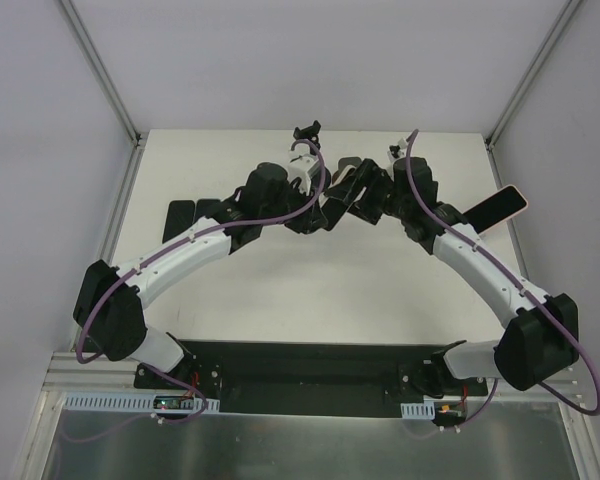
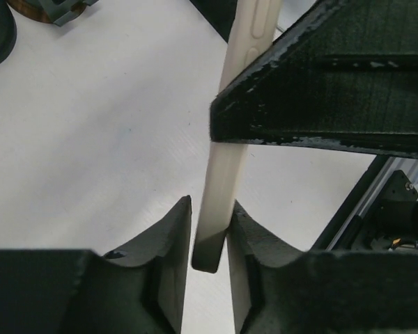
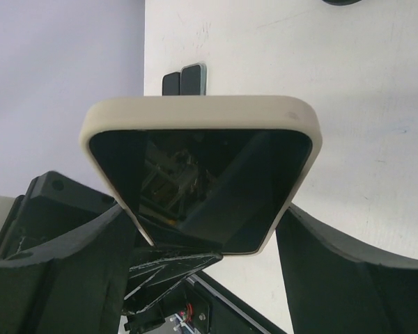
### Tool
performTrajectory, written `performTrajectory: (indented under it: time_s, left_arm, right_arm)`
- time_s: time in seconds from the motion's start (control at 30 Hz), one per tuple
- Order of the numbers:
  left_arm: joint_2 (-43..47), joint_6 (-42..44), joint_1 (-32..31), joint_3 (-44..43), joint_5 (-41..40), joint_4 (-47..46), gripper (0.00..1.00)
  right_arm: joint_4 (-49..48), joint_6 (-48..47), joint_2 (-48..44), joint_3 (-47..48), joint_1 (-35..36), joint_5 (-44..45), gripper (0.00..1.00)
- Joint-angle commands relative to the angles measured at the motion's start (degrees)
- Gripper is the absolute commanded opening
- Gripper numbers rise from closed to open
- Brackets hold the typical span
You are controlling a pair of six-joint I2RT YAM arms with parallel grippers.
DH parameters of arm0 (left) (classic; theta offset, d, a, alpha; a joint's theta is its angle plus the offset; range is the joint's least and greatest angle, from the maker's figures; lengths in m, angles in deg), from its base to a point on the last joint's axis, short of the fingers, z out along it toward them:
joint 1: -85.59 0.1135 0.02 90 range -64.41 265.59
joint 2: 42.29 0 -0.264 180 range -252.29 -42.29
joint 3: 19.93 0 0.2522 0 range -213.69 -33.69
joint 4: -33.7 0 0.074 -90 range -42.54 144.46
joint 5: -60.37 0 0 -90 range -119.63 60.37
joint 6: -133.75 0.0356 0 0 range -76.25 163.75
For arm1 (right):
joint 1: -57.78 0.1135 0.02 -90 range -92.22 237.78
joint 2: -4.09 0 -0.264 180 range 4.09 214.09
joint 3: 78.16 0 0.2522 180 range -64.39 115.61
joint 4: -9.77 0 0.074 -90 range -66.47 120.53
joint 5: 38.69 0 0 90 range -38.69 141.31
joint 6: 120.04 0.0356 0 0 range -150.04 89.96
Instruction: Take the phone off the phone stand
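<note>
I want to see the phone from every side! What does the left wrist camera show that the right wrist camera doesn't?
Only the left wrist camera shows the phone edge-on: a thin cream strip with side buttons, its end pinched in the left claw. Only the right wrist camera shows the phone's dark screen facing it, plus two dark slabs lying far off on the table. Both show the same cream-cased phone and the white table.
</note>
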Motion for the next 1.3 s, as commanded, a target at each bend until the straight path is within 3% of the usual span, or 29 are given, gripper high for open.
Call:
performTrajectory:
  time_s: [0.0,0.1,0.2,0.23,0.33,0.4,0.8,0.97,1.27]
  left_arm:
    - [2.46,1.28,-0.60,-0.94,0.34,-1.91,0.13]
    - [3.69,1.81,-0.51,0.02,-0.10,-1.91,0.00]
    - [5.36,2.34,-0.51,1.86,-2.11,-1.91,0.00]
    - [6.32,2.51,-0.42,3.18,-2.82,-1.91,0.00]
    - [8.43,1.99,0.72,6.42,-5.11,-1.91,0.00]
    - [9.75,0.42,2.81,8.28,-5.81,-1.91,0.00]
    - [15.65,-9.53,20.57,21.82,-6.78,-1.91,0.00]
    - [10.30,-10.14,26.72,21.39,-5.55,-1.82,0.00]
    - [-1.57,-8.21,29.37,15.94,-2.12,-2.08,0.00]
  right_arm:
    - [-5.43,1.50,0.61,1.79,0.57,-3.32,0.25]
    - [-5.34,0.98,1.58,2.23,0.75,-4.37,0.31]
    - [-5.34,-0.33,1.84,2.58,0.57,-4.38,0.57]
    - [-5.25,-0.78,1.84,2.76,0.49,-4.38,0.72]
    - [-4.20,-2.79,1.84,3.81,0.05,-4.20,0.93]
    - [-2.71,-4.20,1.84,4.60,-0.57,-3.77,1.00]
    - [5.99,-16.77,-1.32,5.40,-4.00,3.17,0.96]
    - [6.35,-17.75,-1.23,5.05,-4.35,2.04,0.96]
    - [6.35,-18.80,-2.28,2.76,-4.96,0.46,0.96]
